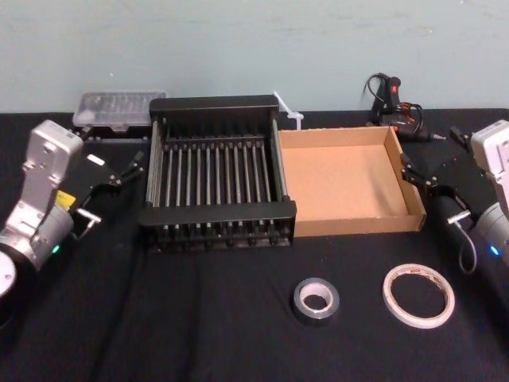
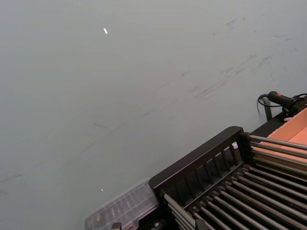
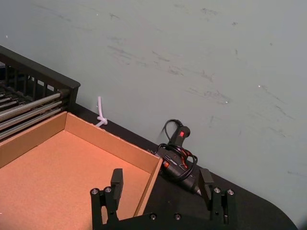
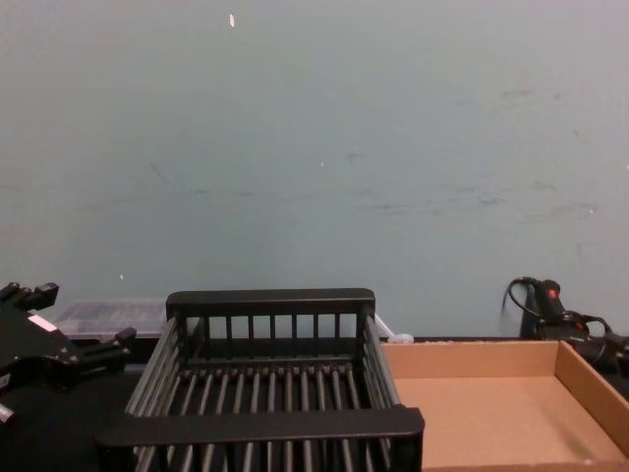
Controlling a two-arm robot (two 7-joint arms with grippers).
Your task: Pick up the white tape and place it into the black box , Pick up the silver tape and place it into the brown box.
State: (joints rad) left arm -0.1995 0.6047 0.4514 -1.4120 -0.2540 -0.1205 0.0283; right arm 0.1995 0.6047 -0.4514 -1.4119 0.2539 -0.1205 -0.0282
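Nothing is placed yet: white tape (image 1: pixel 418 295) and silver tape (image 1: pixel 316 298) are left by the surface's (image 1: pixel 191 326) front edge, black box (image 1: pixel 216 213) and brown box (image 1: pixel 354 225) unfilled (left claw (image 1: pixel 130 169) and right claw (image 1: pixel 419 175) are spread wide beside them).

You have a black cloth-covered table (image 1: pixel 199 334) in front of you, running back to a pale blue-green wall (image 1: pixel 238 40) marked with dark scuffs and a few small white flecks. At the table's back left lies a clear plastic case (image 1: pixel 119 107), flat on the cloth, its contents too small to tell. At the back right sits a black corded tool (image 3: pixel 178 152) with a red mark on its handle, cable looped around it. A white plastic tie (image 3: pixel 100 114) stands up near the wall.
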